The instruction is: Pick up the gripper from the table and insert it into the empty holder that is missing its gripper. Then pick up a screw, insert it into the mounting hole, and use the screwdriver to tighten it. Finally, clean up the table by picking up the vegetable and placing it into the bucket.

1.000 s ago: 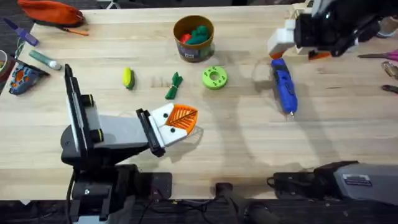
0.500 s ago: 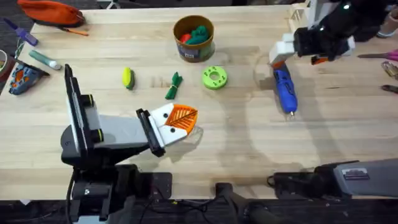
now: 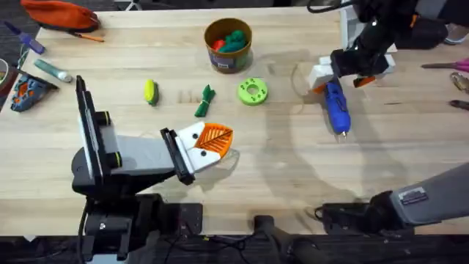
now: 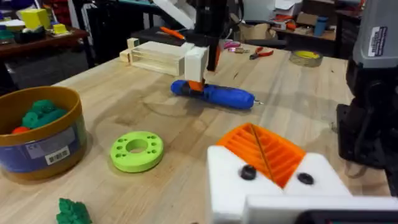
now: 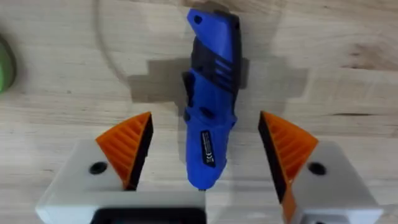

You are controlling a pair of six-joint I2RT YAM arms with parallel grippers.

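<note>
Over the blue pen-shaped plastic screwdriver, right gripper gapes astride it; an off-centre squeeze could roll it; left gripper empty

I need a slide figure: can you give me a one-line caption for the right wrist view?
Right gripper open, orange pads straddling the blue screwdriver on the wooden table.

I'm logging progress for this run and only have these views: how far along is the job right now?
Not done yet; the left gripper shows an orange ribbed pad seated in its white bracket.

In hand: the right gripper, open, straddles the blue pen-shaped screwdriver lying on the table, not yet gripped.

Left: I cannot see a driven screw; the yellow-green vegetable and green leafy piece lie outside the mustard-yellow bucket.
</note>
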